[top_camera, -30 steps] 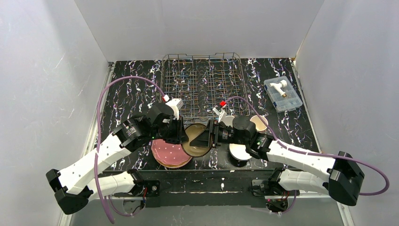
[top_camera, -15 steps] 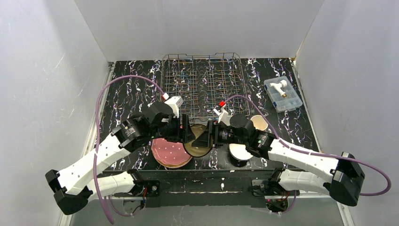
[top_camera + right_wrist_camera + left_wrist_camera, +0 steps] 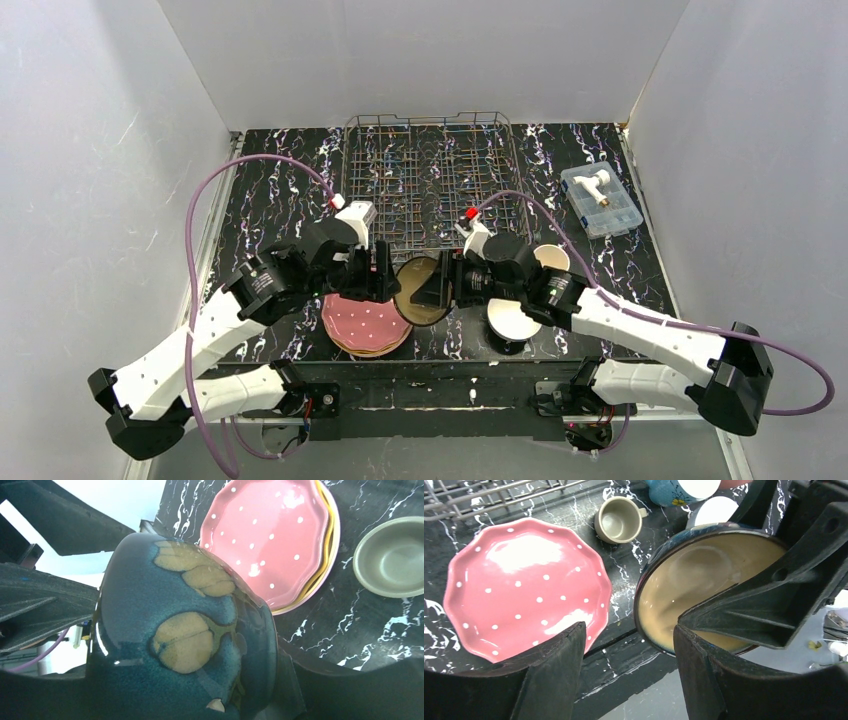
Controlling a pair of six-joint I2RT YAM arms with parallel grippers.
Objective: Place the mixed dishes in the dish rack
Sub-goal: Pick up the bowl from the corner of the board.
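Marbled counter [image 3: 280,200]: dish rack [image 3: 430,170] empty; right gripper [image 3: 440,285] clamps teal bowl [image 3: 185,630]; left gripper [image 3: 629,640] wide; plates [image 3: 365,322], olive mug [image 3: 618,520] not yet racked.

One each: dish rack [image 3: 435,175], plate stack [image 3: 365,322], teal bowl [image 3: 185,640], white bowl [image 3: 512,320], olive mug [image 3: 618,526], blue mug [image 3: 671,491], box [image 3: 601,200].

From where I stand, the left gripper [image 3: 629,640] sits at 6 o'clock, jaws apart. A pink dotted plate [image 3: 524,587] lies flat at 9 o'clock, and a grey-olive mug [image 3: 618,521] stands upright at 12. At 3 o'clock a tilted teal bowl [image 3: 684,575] is gripped by the right gripper [image 3: 724,615], with one black finger [image 3: 784,585] across its tan inside.
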